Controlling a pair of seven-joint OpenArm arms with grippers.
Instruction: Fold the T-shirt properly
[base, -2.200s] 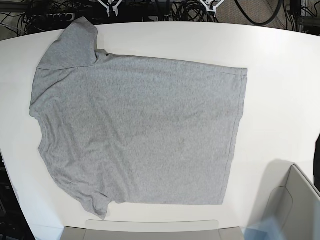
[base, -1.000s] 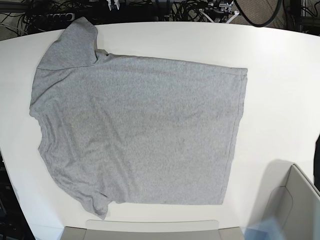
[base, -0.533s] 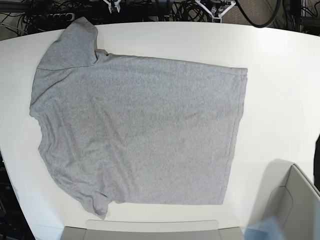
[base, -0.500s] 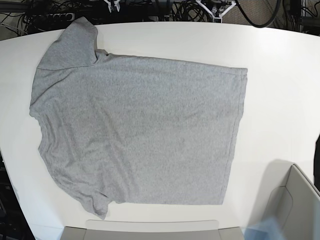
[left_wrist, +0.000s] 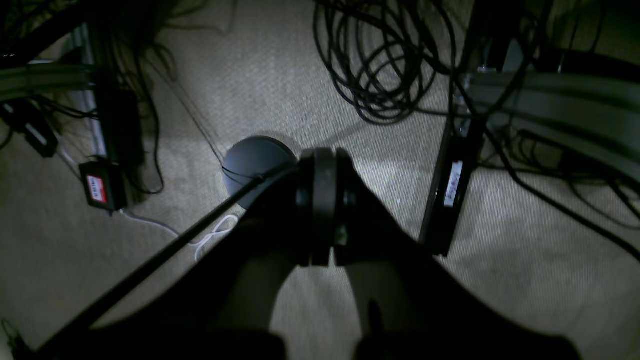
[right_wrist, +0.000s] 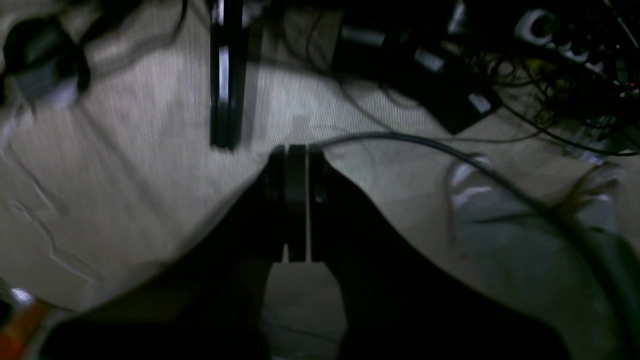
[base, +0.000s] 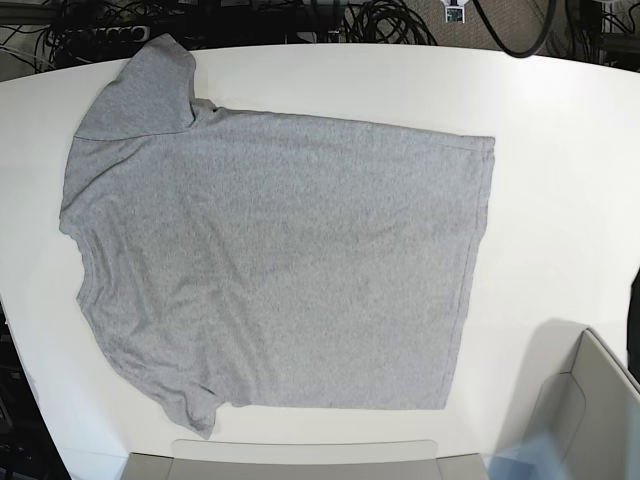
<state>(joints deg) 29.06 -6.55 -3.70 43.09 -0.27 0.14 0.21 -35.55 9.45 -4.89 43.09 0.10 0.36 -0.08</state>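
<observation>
A: Where is the T-shirt (base: 270, 270)?

B: Spread flat on the white table (base: 560, 190), plain grey side up. Its collar end and sleeves lie toward the left of the base view, one sleeve reaching up to the table's far left corner, the other down near the front edge. The straight hem runs down the right side of the cloth. No lettering shows on the upper face.

A: And the arms?

B: Neither reaches over the table. In the base view only a small white piece of hardware shows at the top edge, among the black cables (base: 390, 18); I cannot tell which arm it belongs to. Both wrist cameras look down at carpeted floor rather than at the tabletop.

A: The left gripper (left_wrist: 322, 210)?

B: Its two dark fingers are pressed together with nothing between them. Under it lie beige carpet, a round dark disc (left_wrist: 255, 160), a coil of black cable (left_wrist: 385, 65) and a slim black box (left_wrist: 450, 195) with a white label.

A: The right gripper (right_wrist: 296, 205)?

B: The same: fingers meet along a thin seam and grip nothing. It points down at pale carpet, with a grey cable (right_wrist: 450, 150) arching across just beyond the tips and a power strip (right_wrist: 565, 30) in the upper right corner. That view is slightly blurred.

A: Anything else on the table?

B: A grey bin (base: 590, 410) sits at the lower right corner, well apart from the shirt.
</observation>
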